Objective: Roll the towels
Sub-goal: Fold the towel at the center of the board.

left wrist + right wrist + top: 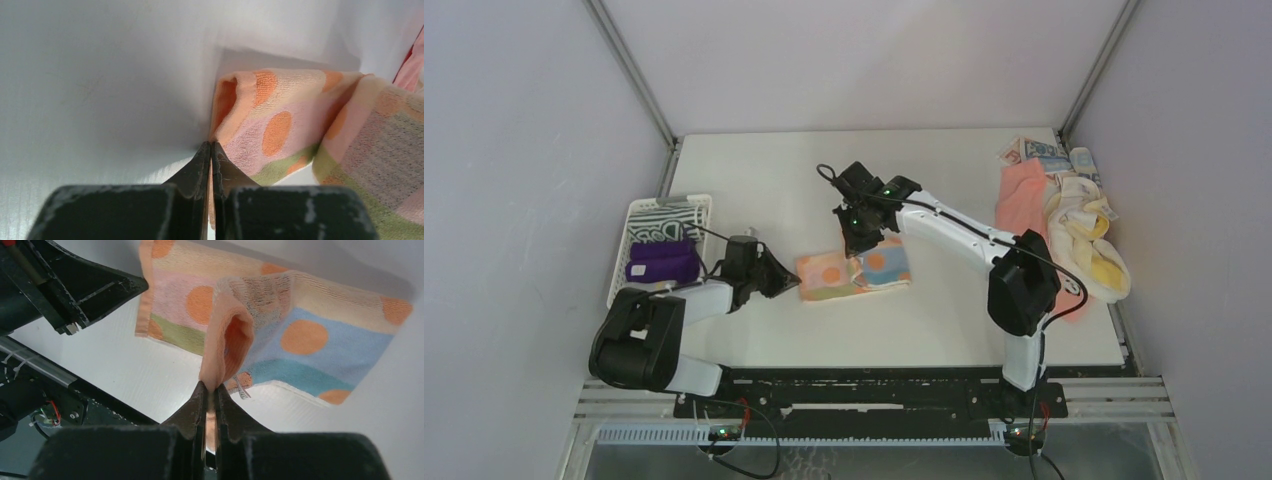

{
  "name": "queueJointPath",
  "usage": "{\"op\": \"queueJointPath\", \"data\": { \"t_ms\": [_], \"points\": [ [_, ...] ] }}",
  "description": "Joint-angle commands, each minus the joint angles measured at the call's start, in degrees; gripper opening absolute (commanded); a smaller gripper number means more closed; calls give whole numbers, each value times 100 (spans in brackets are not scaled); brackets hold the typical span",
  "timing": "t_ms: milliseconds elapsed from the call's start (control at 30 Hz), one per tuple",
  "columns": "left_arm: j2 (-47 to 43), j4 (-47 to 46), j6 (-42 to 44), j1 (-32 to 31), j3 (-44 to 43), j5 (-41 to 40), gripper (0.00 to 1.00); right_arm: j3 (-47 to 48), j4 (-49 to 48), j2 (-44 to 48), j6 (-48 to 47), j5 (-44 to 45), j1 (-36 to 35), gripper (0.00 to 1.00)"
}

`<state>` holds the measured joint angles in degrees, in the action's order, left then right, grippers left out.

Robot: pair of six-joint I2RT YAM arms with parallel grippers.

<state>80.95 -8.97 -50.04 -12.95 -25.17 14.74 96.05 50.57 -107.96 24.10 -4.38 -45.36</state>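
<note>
White table (774, 170) | left pincer (211, 145) pinches edge of spotted towel (829, 278) | right pincer (210, 386) pinches its fold

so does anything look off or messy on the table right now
Only the heap of unrolled towels at the table's far right corner: crumpled, the cream-yellow one seems to overhang the right edge. Nothing else stands out.

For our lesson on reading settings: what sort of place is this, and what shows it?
Probably a robotics lab cell: a white table boxed in by blank wall panels, left arm and right arm bolted to a metal rail, working a spotted towel.
</note>
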Motion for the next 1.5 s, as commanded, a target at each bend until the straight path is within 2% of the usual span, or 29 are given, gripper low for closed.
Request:
{"op": "queueJointPath", "data": {
  "t_ms": [0,500,1067,1467],
  "points": [
    [-129,-1,56,-82,159,-118,5,419,-131,-67,223,-174,-135,0],
    [-206,30,49,-120,171,-159,5,938,-75,-771,350,-330,-346,0],
    [-264,96,45,-121,158,-203,5,1072,160,-1136,267,44,-455,0],
    [-152,133,82,-128,153,-228,5,598,654,-228,0,1190,-162,0]
  ]
}}
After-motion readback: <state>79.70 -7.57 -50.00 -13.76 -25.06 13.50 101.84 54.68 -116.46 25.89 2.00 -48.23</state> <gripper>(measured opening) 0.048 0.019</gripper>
